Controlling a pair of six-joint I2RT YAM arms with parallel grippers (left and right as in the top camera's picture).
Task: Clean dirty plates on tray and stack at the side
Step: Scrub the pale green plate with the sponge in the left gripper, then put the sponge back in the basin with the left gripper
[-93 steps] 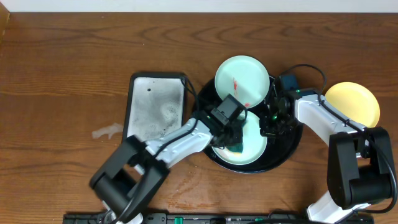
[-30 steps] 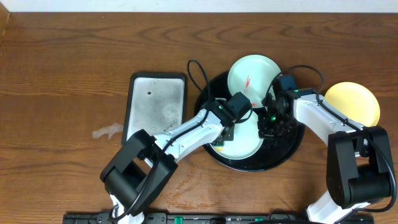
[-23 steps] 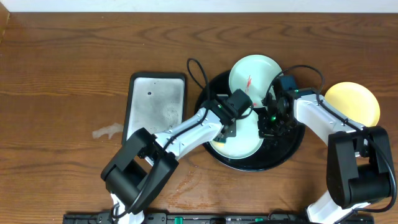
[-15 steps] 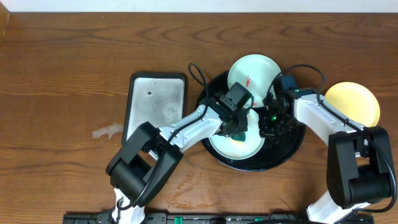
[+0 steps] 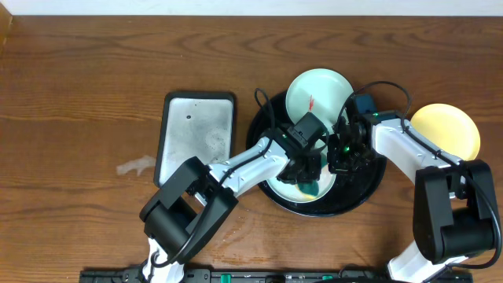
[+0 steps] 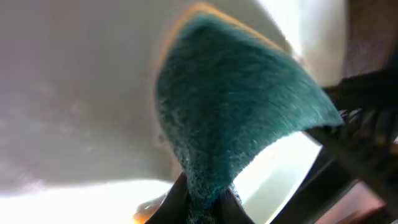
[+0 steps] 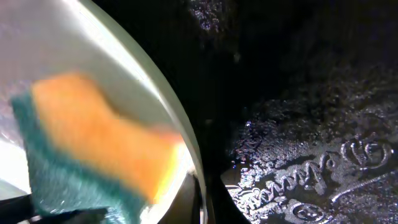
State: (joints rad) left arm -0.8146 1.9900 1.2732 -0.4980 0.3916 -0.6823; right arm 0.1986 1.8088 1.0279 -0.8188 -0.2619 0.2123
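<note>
Seen from overhead, the black tray [image 5: 363,192] sits at the middle of the wooden worktop [image 5: 94,79]. Two mint plates are on it. The far plate [image 5: 322,82] lies across the tray's back rim and has a red smear [image 5: 312,101]. The near plate [image 5: 292,193] lies toward the front and is mostly hidden under my two arms.

My left claw [image 5: 308,171] is over the near plate and is clamped on a sponge [image 5: 313,187], which rests on the plate. In the left wrist view, the left claw [image 6: 202,202] pinches the sponge [image 6: 236,118] at its lower corner. The teal scouring side fills the frame, with a thin orange edge along the top and the pale plate [image 6: 74,93] behind.

My right claw [image 5: 343,159] is at the near plate's right edge, just beside the left one. In the right wrist view, the plate's rim runs down between the fingers of the right claw [image 7: 204,202], which are narrow on it. The blurred orange and teal sponge [image 7: 93,143] lies on the plate [image 7: 74,43] at left, and the glossy tray [image 7: 298,93] fills the right.

The yellow plate [image 5: 446,130] lies alone on the worktop, right of the tray. A silver tray [image 5: 196,134] lies just left of the tray.
</note>
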